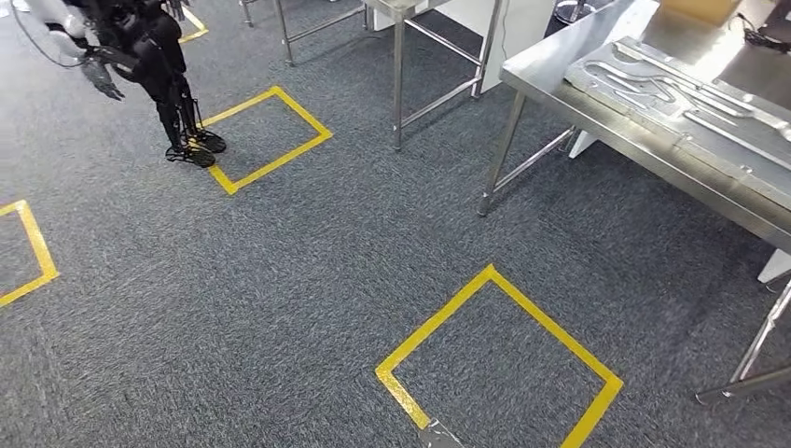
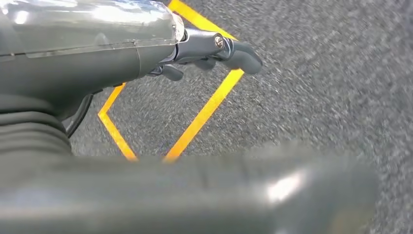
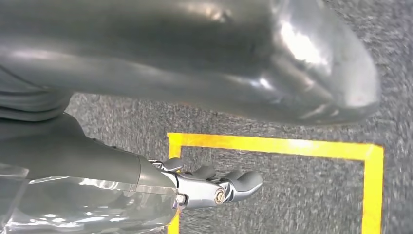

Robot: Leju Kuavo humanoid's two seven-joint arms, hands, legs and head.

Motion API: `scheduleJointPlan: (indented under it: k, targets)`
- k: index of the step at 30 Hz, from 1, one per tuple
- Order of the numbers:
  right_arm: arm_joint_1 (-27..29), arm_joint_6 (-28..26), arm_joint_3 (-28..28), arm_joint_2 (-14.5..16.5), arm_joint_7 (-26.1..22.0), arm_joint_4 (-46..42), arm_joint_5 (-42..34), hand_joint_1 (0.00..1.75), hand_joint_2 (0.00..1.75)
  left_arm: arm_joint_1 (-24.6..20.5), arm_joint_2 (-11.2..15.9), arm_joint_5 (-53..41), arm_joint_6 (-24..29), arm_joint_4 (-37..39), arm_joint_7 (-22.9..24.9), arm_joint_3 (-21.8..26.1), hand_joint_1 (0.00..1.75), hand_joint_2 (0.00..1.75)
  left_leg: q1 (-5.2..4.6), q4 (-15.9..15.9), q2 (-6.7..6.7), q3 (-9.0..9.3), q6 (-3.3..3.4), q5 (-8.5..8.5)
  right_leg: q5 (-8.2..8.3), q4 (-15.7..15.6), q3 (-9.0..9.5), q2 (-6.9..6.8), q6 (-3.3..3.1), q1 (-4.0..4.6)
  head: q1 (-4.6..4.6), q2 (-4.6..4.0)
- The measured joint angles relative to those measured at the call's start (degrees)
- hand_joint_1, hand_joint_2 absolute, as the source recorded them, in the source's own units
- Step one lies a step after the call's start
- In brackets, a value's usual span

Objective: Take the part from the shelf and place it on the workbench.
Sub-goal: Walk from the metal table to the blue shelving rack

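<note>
- Grey carpet [image 1: 308, 280] covered the whole floor in the head view, dark and flecked.
- Steel workbench [image 1: 557, 58] stood at the upper right, running off the picture's edge, with thin legs and a low crossbar showing underneath.
- Grey moulded slab [image 1: 672, 93] lay flat on the workbench, near its front edge. Long pale pieces sat in its winding grooves. Could not tell whether any of them was the part.
- Brown box [image 1: 700, 9] sat further back on the same bench, cut by the top edge.
- Second steel table [image 1: 399, 65] stood at top centre, well apart from the workbench; mostly legs and rails in view.
- Another robot [image 1: 149, 56], dark-bodied, stood at the upper left, feet just beside a corner of a yellow square, one hand hanging at its side.
- Yellow tape squares marked the carpet: the nearest square [image 1: 492, 273] low in the picture and right of centre, one by the other robot, part of one at the left edge.
- Left hand [image 2: 204, 53] hung over carpet and a yellow tape outline [image 2: 204, 112]. It held nothing, its fingers loosely bent and apart, touching nothing.
- Right hand [image 3: 209, 187] hung the same way above a tape corner [image 3: 272, 145], empty, with fingers slack and slightly spread.
</note>
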Motion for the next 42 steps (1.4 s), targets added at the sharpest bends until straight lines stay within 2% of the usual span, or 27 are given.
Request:
scheduleJointPlan:
  k: [1, 2, 3, 5, 7, 9, 10, 11, 13, 15, 17, 18, 19, 20, 22, 24, 26, 28, 30, 32, 33, 34, 35, 37, 39, 41, 42]
  targets:
    - [0.1, 0.0, 0.0, 0.0, 0.0, 0.0, 0.0, 0.00, 0.00, 0.0, -0.1, -0.1, 0.4, 0.0, 0.1, 0.0, 0.00, 1.75, 0.00, 0.0, -0.77, -0.12, 0.06, 0.04, -1.42, 3.8, -1.94, 0.67, 0.14, -0.09, 0.01, 0.00]
    - [0.3, 0.0, 0.0, 0.0, 0.1, 0.0, 0.0, 0.00, 0.00, 0.0, -0.2, -0.1, 0.8, 0.0, 0.3, 0.0, 0.00, 1.75, 0.00, 0.1, -1.58, -0.17, 0.06, 0.05, -1.74, 6.1, -3.18, 0.90, 0.26, -0.17, 0.01, 0.00]
    - [0.4, 0.0, 0.0, -0.1, 0.1, 0.0, 0.1, 0.00, 0.00, 0.1, -0.2, -0.2, 1.3, 0.0, 0.3, 0.1, 0.00, 1.75, 0.01, 0.2, -2.39, -0.16, 0.02, 0.05, -0.90, 6.2, -3.44, 1.00, 0.35, -0.28, 0.01, 0.00]
    - [0.4, 0.0, 0.0, -0.1, 0.1, 0.0, 0.3, 0.00, 0.00, 0.2, -0.3, -0.5, 2.3, 0.0, 0.3, 0.1, 0.00, 1.75, 0.08, 0.5, -4.01, -0.10, -0.23, -0.04, 3.38, 0.2, -0.91, 1.93, 0.42, -0.66, 0.01, 0.00]
    - [0.4, 0.0, 0.0, -0.1, 0.1, 0.0, 0.5, 0.00, 0.00, 0.1, -0.5, -0.7, 3.4, 0.0, 0.3, 0.2, 0.00, 1.75, 0.03, 1.0, -5.51, -0.39, -0.81, -0.21, 6.18, -6.7, 2.10, 4.52, 0.22, -0.98, 0.01, 0.00]
    - [0.4, 0.0, 0.0, -0.1, 0.1, 0.0, 0.6, 0.00, 0.00, 0.1, -0.5, -0.9, 4.6, 0.0, 0.2, 0.2, 0.00, 1.75, 0.13, 1.3, -6.72, -0.90, -1.62, -0.15, 6.34, -8.8, 2.92, 5.73, -0.30, -0.86, 0.00, 0.00]
    - [0.4, 0.0, 0.0, 0.0, 0.1, 0.0, 0.7, 0.00, 0.00, 0.2, -0.6, -1.0, 5.1, 0.0, 0.1, 0.2, 0.00, 1.75, 0.25, 1.2, -7.28, -1.14, -2.05, 0.00, 6.46, -8.9, 2.91, 5.18, -0.68, -0.78, 0.00, 0.00]
    - [0.3, -0.1, 0.0, 0.0, 0.1, 0.0, 0.8, 0.00, 0.00, 0.4, -0.6, -1.1, 5.7, 0.0, 0.0, 0.2, 0.00, 1.75, 0.35, 1.3, -6.90, -1.30, -2.40, -0.04, 6.63, -9.1, 3.01, 4.52, -1.13, -0.76, 0.00, 0.00]
    - [0.3, -0.1, 0.0, 0.1, 0.0, 0.0, 0.9, 0.00, 0.00, 0.4, -0.6, -1.3, 6.5, 0.0, -0.1, 0.3, 0.00, 1.75, 0.29, 3.6, -4.18, -2.53, -2.89, -1.57, 6.92, -9.7, 3.25, 3.05, -2.10, -0.81, -0.02, 0.00]
    - [0.4, -0.1, 0.0, 0.1, 0.0, 0.0, 1.0, 0.00, 0.00, 0.2, -0.6, -1.6, 7.1, 0.0, -0.2, 0.3, 0.00, 1.75, 0.33, 10.4, -1.28, -5.69, -3.19, -5.12, 6.87, -9.9, 3.34, 1.30, -2.70, -0.58, -0.03, 0.00]
    - [0.5, -0.1, 0.0, 0.1, 0.0, 0.0, 1.1, 0.00, 0.00, 0.2, -0.7, -1.7, 7.2, 0.0, -0.2, 0.3, 0.00, 1.75, 0.53, 16.9, -0.60, -8.76, -3.52, -7.51, 6.73, -9.9, 3.35, -0.51, -2.88, -0.32, -0.02, 0.00]
    - [0.5, -0.1, 0.0, 0.1, 0.0, 0.0, 1.1, 0.00, 0.00, 0.3, -0.7, -1.7, 7.2, 0.0, -0.2, 0.3, 0.00, 1.75, 0.59, 17.6, -0.42, -8.98, -3.61, -7.24, 6.64, -9.8, 3.39, -1.31, -2.88, -0.25, -0.03, 0.00]
    - [0.5, -0.1, 0.0, 0.1, 0.1, 0.0, 1.1, 0.00, 0.00, 0.4, -0.7, -1.7, 7.1, 0.0, -0.1, 0.3, 0.00, 1.75, 0.62, 15.8, -0.14, -7.97, -3.60, -5.93, 6.53, -9.8, 3.52, -2.06, -2.81, -0.21, -0.03, 0.00]
    - [0.4, -0.1, 0.0, 0.1, 0.1, 0.0, 1.2, 0.00, 0.00, 0.4, -0.7, -1.7, 7.1, 0.0, -0.1, 0.3, 0.00, 1.75, 0.59, 12.2, 0.55, -5.93, -3.46, -4.01, 6.37, -9.8, 3.73, -2.75, -2.69, -0.18, -0.03, 0.00]
    - [0.4, -0.1, 0.0, 0.1, 0.1, 0.0, 1.2, 0.00, 0.00, 0.3, -0.7, -1.7, 7.0, 0.0, 0.0, 0.3, 0.00, 1.75, 0.18, 4.4, 3.15, -1.68, -2.86, -1.34, 5.94, -9.8, 4.22, -4.01, -2.26, 0.06, -0.02, 0.00]
    - [0.3, -0.3, 0.0, 0.1, 0.1, 0.0, 1.2, 0.00, 0.00, 0.2, -0.7, -1.7, 6.8, 0.0, -0.1, 0.3, 0.00, 1.75, -0.33, 1.4, 4.31, -0.22, -2.16, -0.92, 5.62, -9.7, 4.51, -5.14, -1.72, 0.32, -0.02, 0.00]
    - [0.2, -0.5, 0.0, 0.2, 0.1, 0.0, 1.2, 0.00, 0.00, 0.3, -0.7, -1.7, 6.5, 0.0, -0.2, 0.3, 0.00, 1.75, -0.37, 1.1, 2.99, -0.36, -1.54, -0.71, 5.37, -9.7, 4.72, -5.81, -1.11, 0.27, -0.02, 0.00]
    - [0.1, -0.8, 0.0, 0.2, 0.0, 0.0, 1.2, 0.00, 0.00, 0.4, -0.7, -1.8, 6.3, 0.0, -0.2, 0.3, 0.00, 1.75, -0.12, 0.6, 1.73, -0.21, -0.86, -0.34, 3.91, -8.1, 4.21, -3.42, -0.52, -0.02, -0.01, 0.00]
    - [0.3, -0.9, 0.0, 0.2, -0.1, 0.0, 1.1, 0.00, 0.00, 0.2, -0.8, -1.9, 5.9, 0.0, -0.3, 0.3, 0.00, 1.75, 0.00, 0.4, 0.44, -0.16, -0.36, -0.10, 0.46, -1.9, 1.35, -0.05, -0.28, -0.30, -0.01, 0.00]
    - [0.6, -1.0, 0.0, 0.1, 0.0, 0.0, 1.1, 0.00, 0.00, 0.1, -0.8, -2.0, 5.5, 0.0, -0.3, 0.3, 0.00, 1.75, -0.05, 0.4, -1.08, -0.26, -0.20, -0.07, -2.11, 5.3, -2.46, 0.92, -0.21, -0.38, -0.02, 0.00]
    - [0.6, -1.0, 0.0, 0.1, 0.0, 0.0, 1.2, 0.00, 0.00, 0.2, -0.8, -1.9, 5.3, 0.0, -0.3, 0.4, 0.00, 1.75, -0.06, 0.5, -1.92, -0.26, -0.21, -0.08, -1.81, 6.6, -3.40, 1.02, -0.18, -0.43, -0.02, 0.00]
    - [0.6, -1.0, 0.0, 0.1, 0.0, 0.0, 1.3, 0.00, 0.00, 0.3, -0.8, -1.9, 5.1, 0.0, -0.2, 0.4, 0.00, 1.75, -0.05, 0.6, -2.77, -0.22, -0.26, -0.11, -0.31, 5.6, -3.22, 1.12, -0.17, -0.51, -0.02, 0.00]
    - [0.6, -1.0, 0.0, 0.1, 0.0, 0.0, 1.4, 0.00, 0.00, 0.3, -0.8, -1.8, 5.0, 0.0, -0.2, 0.4, 0.00, 1.75, -0.01, 0.7, -3.62, -0.16, -0.37, -0.17, 2.00, 2.5, -2.03, 1.54, -0.18, -0.65, -0.02, 0.00]
    - [0.5, -0.9, 0.0, 0.1, 0.1, 0.0, 1.8, 0.00, 0.00, 0.3, -0.8, -1.6, 4.8, 0.0, -0.1, 0.4, 0.00, 1.75, 0.03, 1.2, -5.19, -0.29, -0.81, -0.40, 5.63, -4.9, 1.07, 4.00, -0.30, -0.99, -0.01, 0.00]
    - [0.4, -0.8, 0.0, 0.1, 0.4, 0.0, 2.1, 0.00, 0.00, 0.2, -0.8, -1.4, 4.7, 0.0, -0.1, 0.5, 0.00, 1.75, 0.08, 1.6, -6.43, -0.75, -1.54, -0.41, 6.42, -8.0, 2.31, 5.58, -0.61, -0.98, -0.01, 0.00]
    - [0.2, -0.8, 0.0, 0.2, 0.6, 0.0, 2.2, 0.00, 0.00, 0.4, -0.8, -1.3, 4.5, 0.0, 0.0, 0.5, 0.00, 1.75, 0.23, 1.4, -7.47, -1.13, -2.40, -0.18, 6.59, -8.3, 2.28, 4.65, -1.20, -0.78, -0.02, 0.00]
    - [0.1, -0.8, 0.0, 0.2, 0.7, 0.0, 2.2, 0.00, 0.00, 0.6, -0.8, -1.3, 4.3, 0.0, 0.1, 0.6, 0.00, 1.75, 0.27, 1.6, -6.97, -1.34, -2.71, -0.33, 6.78, -8.5, 2.40, 4.05, -1.63, -0.79, -0.02, 0.00]
